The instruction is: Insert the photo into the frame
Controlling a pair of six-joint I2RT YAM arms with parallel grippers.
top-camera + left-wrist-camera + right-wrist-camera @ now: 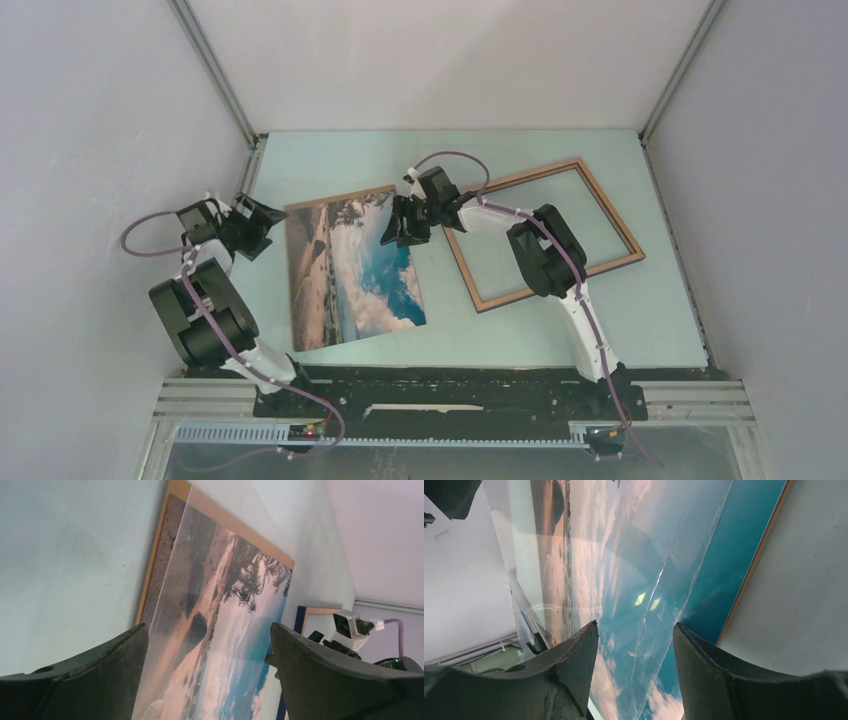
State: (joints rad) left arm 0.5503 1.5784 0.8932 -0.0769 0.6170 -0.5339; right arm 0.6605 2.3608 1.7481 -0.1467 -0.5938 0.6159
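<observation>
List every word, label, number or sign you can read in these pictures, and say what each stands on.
None can be read.
The photo shows only a beach scene, no lettering.
The frame is plain wood, unmarked.
The table bears no writing.

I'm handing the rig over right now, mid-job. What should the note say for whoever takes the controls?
Left gripper: open, at the left edge of the large beach-scene photo print, holding nothing.
Right gripper: jaws apart over the photo's far right corner; no grip visible.
Photo: lying on the table left of centre, with a clear sheet over it and a brown board edge showing beneath.
Thin light-brown wooden frame: empty, flat on the table to the right, apart from the photo.
Done: nothing placed yet.
Left: get the photo into the frame.
</observation>
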